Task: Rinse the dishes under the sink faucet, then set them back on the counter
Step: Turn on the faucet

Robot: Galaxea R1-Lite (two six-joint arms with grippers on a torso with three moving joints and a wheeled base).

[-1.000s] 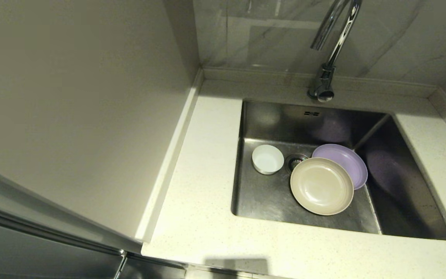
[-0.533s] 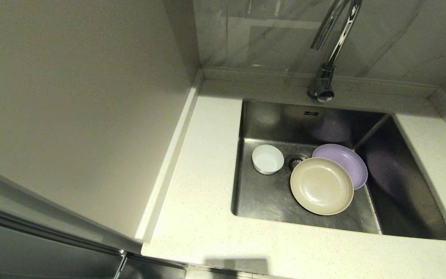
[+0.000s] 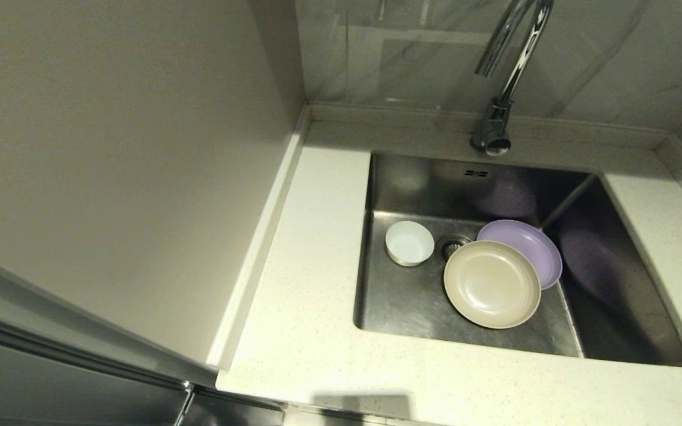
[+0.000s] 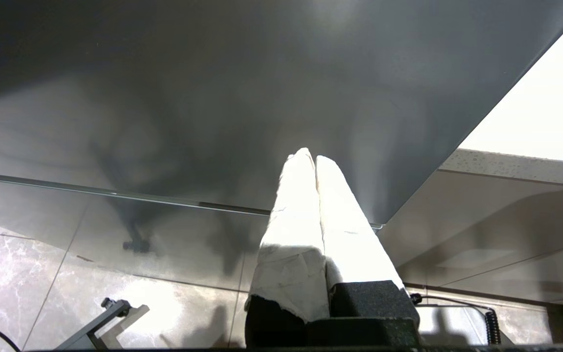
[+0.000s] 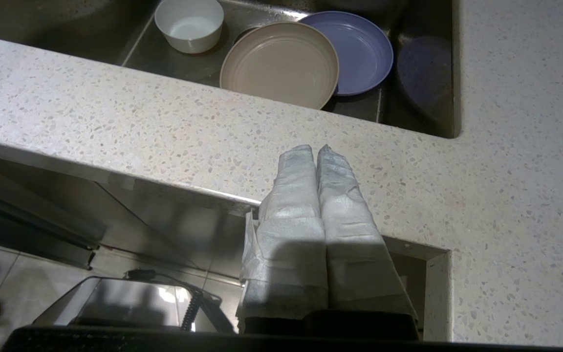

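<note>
1. 3 dishes lying low in the sink [image 3: 412,307], set into the speckled worktop [image 3: 305,331].
2. Faucet [image 3: 504,77] arched above the back rim.
3. Beige plate [image 3: 492,284] overlapping the lilac plate [image 3: 539,248].
4. White bowl [image 3: 409,242] left of the drain strainer [image 3: 450,244], apart from both plates.
5. Right claw [image 5: 315,149] pressed together, empty, hanging before the worktop edge.
6. Left claw [image 4: 310,154] likewise closed, empty, parked beside a grey panel [image 4: 213,98].

No legible txt or labels.
</note>
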